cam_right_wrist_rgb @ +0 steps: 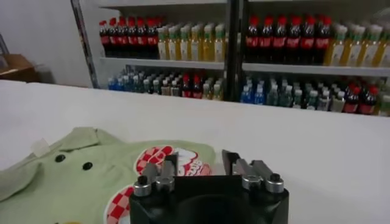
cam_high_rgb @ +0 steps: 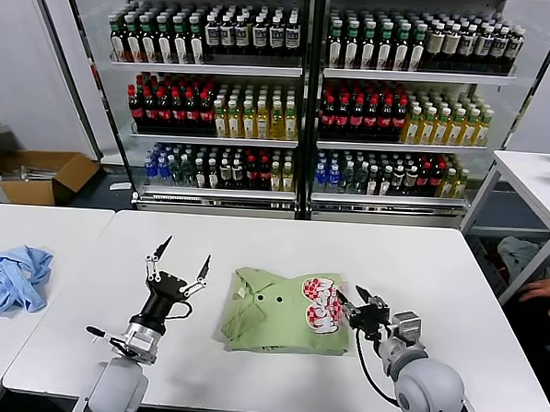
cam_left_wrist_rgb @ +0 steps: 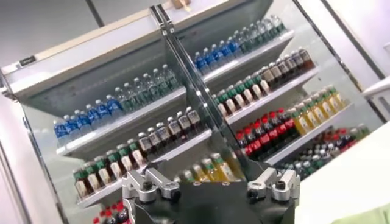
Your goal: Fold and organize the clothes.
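Note:
The clothes, a light green T-shirt (cam_high_rgb: 274, 315), lie folded into a rough rectangle at the middle of the white table (cam_high_rgb: 282, 243), with the red-and-white print (cam_high_rgb: 319, 305) facing up at its right end. My right gripper (cam_high_rgb: 350, 296) hovers low over that right edge, open, with nothing between its fingers. In the right wrist view the right gripper (cam_right_wrist_rgb: 200, 162) stands apart over the printed corner of the T-shirt (cam_right_wrist_rgb: 73, 176). My left gripper (cam_high_rgb: 186, 254) is raised left of the shirt, pointing forward, open and empty.
A crumpled light blue garment (cam_high_rgb: 13, 280) lies on the neighbouring table at the left. Shelves of bottles (cam_high_rgb: 299, 96) stand behind the table. A cardboard box (cam_high_rgb: 46, 177) sits on the floor at the far left. A person's hand (cam_high_rgb: 543, 292) shows at the right edge.

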### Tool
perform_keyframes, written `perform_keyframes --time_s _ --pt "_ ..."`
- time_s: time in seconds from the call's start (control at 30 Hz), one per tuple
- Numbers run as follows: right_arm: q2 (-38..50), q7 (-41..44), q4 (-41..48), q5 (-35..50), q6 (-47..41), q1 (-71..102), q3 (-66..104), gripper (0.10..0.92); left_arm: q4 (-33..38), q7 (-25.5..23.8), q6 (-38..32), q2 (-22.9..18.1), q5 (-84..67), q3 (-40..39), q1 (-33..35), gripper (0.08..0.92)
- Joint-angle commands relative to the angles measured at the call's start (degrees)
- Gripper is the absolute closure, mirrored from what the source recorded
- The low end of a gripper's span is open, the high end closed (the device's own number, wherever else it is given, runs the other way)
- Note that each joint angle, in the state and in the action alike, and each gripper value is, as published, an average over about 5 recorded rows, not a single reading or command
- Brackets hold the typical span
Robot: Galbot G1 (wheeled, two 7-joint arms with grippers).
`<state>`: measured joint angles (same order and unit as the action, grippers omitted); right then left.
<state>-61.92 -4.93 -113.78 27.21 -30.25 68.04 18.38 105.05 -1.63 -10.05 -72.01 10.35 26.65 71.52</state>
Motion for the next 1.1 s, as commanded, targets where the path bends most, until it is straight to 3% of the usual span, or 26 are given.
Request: perform_keyframes --time_s 0.03,0.27,0.37,0.83,1.1 --pt "-1.6 2.1 0.3 -11.7 7.2 0.7 2.1 0.472 -1.2 -3.1 1.4 -1.0 -13.3 -0.1 -1.4 0.177" --pt "-2.9 1.8 6.3 -14.0 10.9 -4.4 2.1 0.268 0.9 -1.6 6.7 0.1 -17.5 0.1 -0.1 0.177" --pt "-3.3 2.1 8.6 -14.3 11.2 -6.2 2.3 0.216 1.2 -1.7 8.0 0.8 -18.6 1.0 0.3 0.177" --pt "-2.5 1.9 13.0 -16.1 10.3 -9.4 4.2 0.203 -0.1 -3.0 9.8 0.6 -19.6 2.1 -0.7 0.177" --pt "-3.5 1.8 15.6 -20.0 16.1 -10.6 3.6 0.203 -0.3 -2.7 9.1 0.7 -19.6 1.9 -1.1 0.177"
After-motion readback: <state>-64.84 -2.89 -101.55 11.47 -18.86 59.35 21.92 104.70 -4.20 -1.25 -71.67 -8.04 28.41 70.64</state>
